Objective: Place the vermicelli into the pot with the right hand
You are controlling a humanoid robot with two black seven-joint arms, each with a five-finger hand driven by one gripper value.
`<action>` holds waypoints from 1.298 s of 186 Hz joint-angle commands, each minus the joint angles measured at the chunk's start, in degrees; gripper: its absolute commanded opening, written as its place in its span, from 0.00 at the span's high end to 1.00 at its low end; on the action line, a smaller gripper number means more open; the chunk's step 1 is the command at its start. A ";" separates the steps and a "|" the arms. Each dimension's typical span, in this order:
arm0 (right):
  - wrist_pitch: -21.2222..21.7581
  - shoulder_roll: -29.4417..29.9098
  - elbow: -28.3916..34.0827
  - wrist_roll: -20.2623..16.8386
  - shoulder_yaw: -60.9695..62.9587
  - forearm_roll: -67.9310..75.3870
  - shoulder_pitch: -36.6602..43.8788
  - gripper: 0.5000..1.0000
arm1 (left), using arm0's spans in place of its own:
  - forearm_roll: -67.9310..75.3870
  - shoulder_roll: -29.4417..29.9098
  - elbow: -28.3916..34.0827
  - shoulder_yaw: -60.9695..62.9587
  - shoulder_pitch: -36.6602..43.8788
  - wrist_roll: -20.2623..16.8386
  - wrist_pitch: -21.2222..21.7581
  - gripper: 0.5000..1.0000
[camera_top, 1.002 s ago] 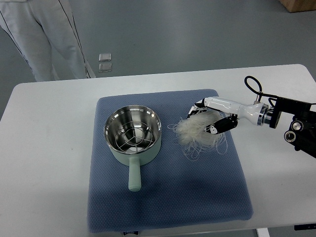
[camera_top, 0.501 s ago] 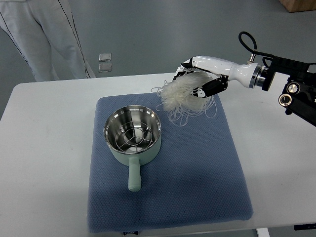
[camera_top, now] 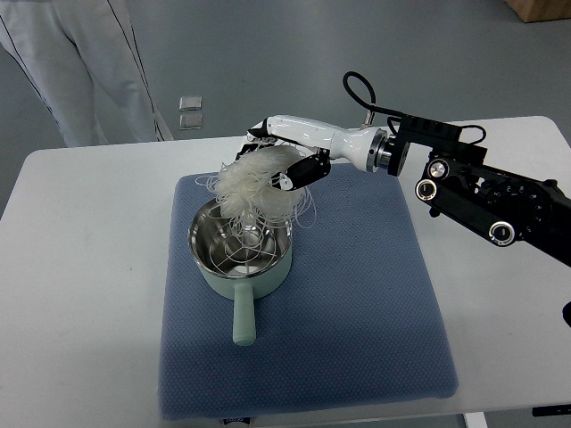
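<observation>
The vermicelli (camera_top: 252,185), a loose white tangle of thin strands, hangs in the air above the far rim of the pot (camera_top: 239,247), with some trailing loops dipping down into the steel bowl. The right hand (camera_top: 284,153) grasps the bundle from above and behind, its fingers (camera_top: 302,172) curled around the top of the clump, and its white forearm runs back to the right to the black arm over the table (camera_top: 71,259). The pot, pale green outside with its handle pointing toward the near edge, sits on a blue mat (camera_top: 357,312). A person's legs (camera_top: 80,62) in pale trousers stand beyond the table's far left corner
</observation>
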 commanded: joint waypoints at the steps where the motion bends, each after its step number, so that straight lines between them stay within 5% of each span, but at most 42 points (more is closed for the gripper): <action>1: -0.35 1.24 -1.96 -0.01 -0.03 -0.05 -0.94 0.91 | 0.00 0.00 0.00 0.00 0.00 0.00 0.00 0.00; 39: -0.79 3.44 -2.05 -0.10 -0.82 -0.14 -2.61 0.83 | 0.00 0.00 0.00 0.00 0.00 0.00 0.00 0.00; 62: -2.90 3.87 -2.40 -1.68 -2.31 -0.49 -3.05 0.50 | 0.00 0.00 0.00 0.00 0.00 0.00 0.00 0.00; 131: -3.16 3.17 -2.57 -1.95 -2.14 -0.23 -3.23 0.28 | 0.00 0.00 0.00 0.00 0.00 0.00 0.00 0.00; 170: -2.64 1.07 -1.34 -1.51 -0.91 0.83 -2.44 0.21 | 0.00 0.00 0.00 0.00 0.00 0.00 0.00 0.00; 241: -3.25 -2.80 -1.61 -1.33 -0.29 9.35 1.34 0.21 | 0.00 0.00 0.00 0.00 0.00 0.00 0.00 0.00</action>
